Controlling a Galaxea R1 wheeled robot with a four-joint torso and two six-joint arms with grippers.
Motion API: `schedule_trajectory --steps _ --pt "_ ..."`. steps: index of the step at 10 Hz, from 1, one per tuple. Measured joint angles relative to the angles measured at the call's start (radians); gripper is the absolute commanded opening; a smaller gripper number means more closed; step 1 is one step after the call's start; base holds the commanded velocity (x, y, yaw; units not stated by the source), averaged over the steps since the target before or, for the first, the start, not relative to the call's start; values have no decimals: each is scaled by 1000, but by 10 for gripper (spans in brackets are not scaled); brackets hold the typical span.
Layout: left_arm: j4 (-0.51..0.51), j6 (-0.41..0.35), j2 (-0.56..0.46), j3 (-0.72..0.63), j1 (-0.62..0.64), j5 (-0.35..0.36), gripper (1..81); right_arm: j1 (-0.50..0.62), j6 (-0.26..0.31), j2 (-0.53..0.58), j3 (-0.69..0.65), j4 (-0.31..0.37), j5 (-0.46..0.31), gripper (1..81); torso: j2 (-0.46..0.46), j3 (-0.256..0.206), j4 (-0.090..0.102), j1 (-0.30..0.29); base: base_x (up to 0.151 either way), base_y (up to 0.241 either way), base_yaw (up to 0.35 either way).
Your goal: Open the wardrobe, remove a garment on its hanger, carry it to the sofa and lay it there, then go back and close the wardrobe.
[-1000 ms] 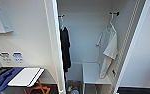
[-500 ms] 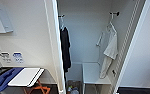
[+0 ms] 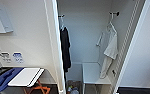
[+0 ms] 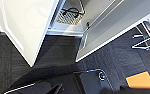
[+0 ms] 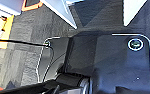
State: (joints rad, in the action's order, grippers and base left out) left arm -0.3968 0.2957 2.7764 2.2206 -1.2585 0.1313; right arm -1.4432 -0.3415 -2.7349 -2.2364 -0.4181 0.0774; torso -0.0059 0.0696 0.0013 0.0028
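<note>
The wardrobe (image 3: 91,37) stands open before me. The white shirt (image 3: 110,47) hangs on its hanger (image 3: 111,24) at two o'clock, the black shirt (image 3: 65,47) at eleven. Take-out step pending: I judge a reach to the hook is needed. Both my grippers are spread.

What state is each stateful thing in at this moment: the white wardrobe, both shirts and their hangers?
Tall white panelled wardrobe: doors open, interior exposed.
White short-sleeved thin shirt: hanging on its hanger, right side inside, not taken out.
Thin white hanger: hooked on a black hook.
Black shirt: hanging on the left side inside.
Woven basket: sitting on the wardrobe floor.
</note>
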Motion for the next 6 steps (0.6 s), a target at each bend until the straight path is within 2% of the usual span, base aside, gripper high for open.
schedule_trajectory --steps 3,6 --pt "0 66 14 16 0 4 811 -6 0 -69 -106 -1 -1 811 0 0 0 0 0 0 0" --pt "0 85 53 49 2 4 811 -26 1 -91 -160 -1 -6 811 0 0 0 0 0 0 0"
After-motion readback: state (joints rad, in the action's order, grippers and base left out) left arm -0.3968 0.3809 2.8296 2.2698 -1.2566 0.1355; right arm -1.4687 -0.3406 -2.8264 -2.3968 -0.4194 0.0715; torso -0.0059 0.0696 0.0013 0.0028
